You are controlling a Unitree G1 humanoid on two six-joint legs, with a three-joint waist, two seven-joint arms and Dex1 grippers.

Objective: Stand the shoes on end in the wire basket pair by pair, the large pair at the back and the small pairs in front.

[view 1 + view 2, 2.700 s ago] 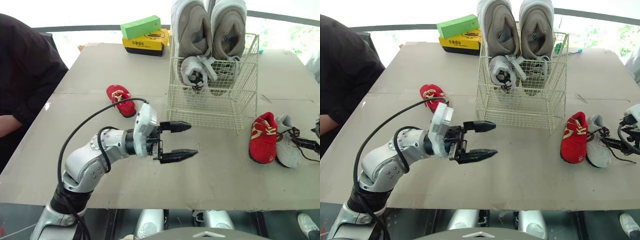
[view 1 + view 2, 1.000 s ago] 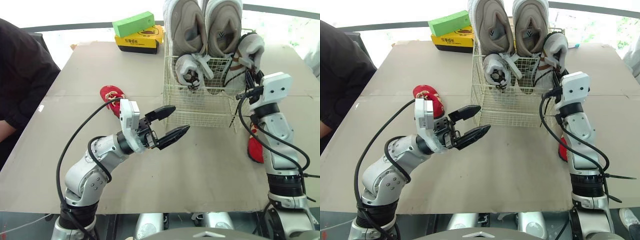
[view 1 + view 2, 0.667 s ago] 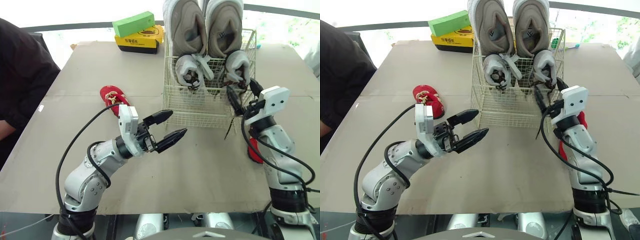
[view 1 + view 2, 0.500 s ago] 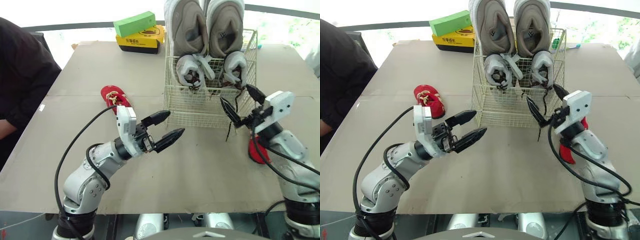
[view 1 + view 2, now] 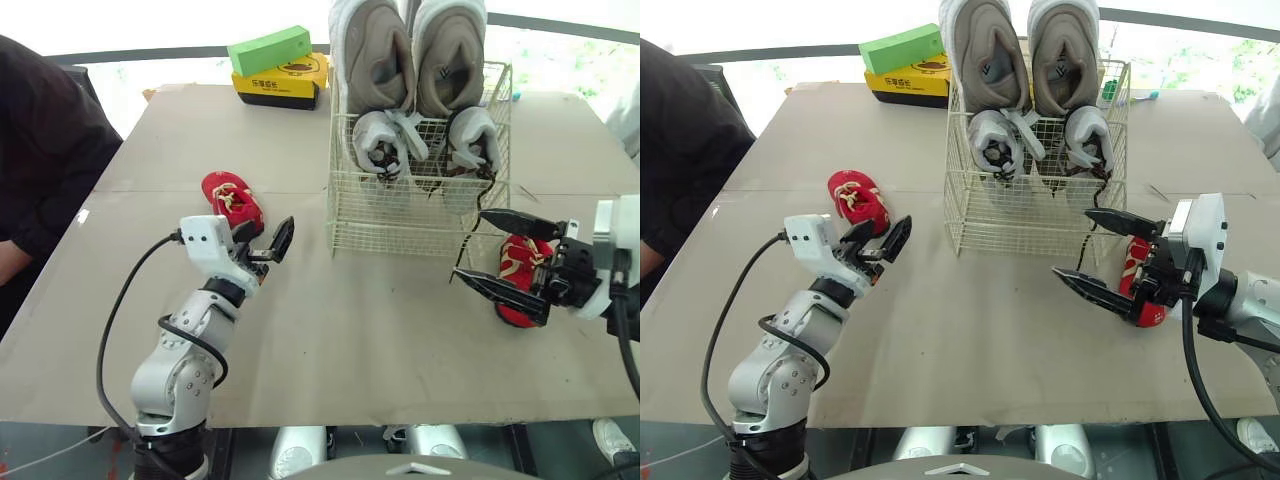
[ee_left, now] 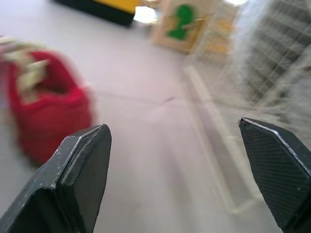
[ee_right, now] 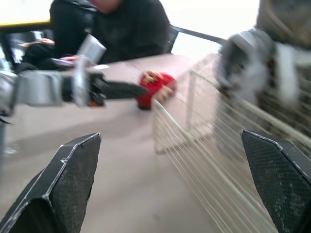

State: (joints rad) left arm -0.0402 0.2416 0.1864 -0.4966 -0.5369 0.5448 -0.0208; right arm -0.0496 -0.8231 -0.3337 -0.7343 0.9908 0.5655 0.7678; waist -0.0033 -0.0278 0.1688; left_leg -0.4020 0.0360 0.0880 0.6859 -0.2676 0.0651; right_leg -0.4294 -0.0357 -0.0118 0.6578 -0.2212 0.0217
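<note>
The wire basket (image 5: 420,225) stands at mid-table. Two large grey shoes (image 5: 375,50) stand on end at its back, and two small grey-white shoes (image 5: 380,145) (image 5: 472,140) stand in front of them. One small red shoe (image 5: 232,200) lies left of the basket; my left gripper (image 5: 265,240) hovers open just right of it, holding nothing. The left wrist view shows that red shoe (image 6: 46,104) ahead, beside one finger. Another red shoe (image 5: 520,290) lies right of the basket, partly behind my right gripper (image 5: 470,245), which is wide open and holds nothing.
A green box (image 5: 268,50) sits on a yellow-black box (image 5: 280,88) at the far left of the table. A person in black (image 5: 45,150) sits at the table's left side. Bare tabletop (image 5: 370,320) stretches between my grippers and the front edge.
The right gripper carried the second small grey-white shoe into the basket, let go, and drew back high near the red shoe. The left gripper swung left toward the other red shoe.
</note>
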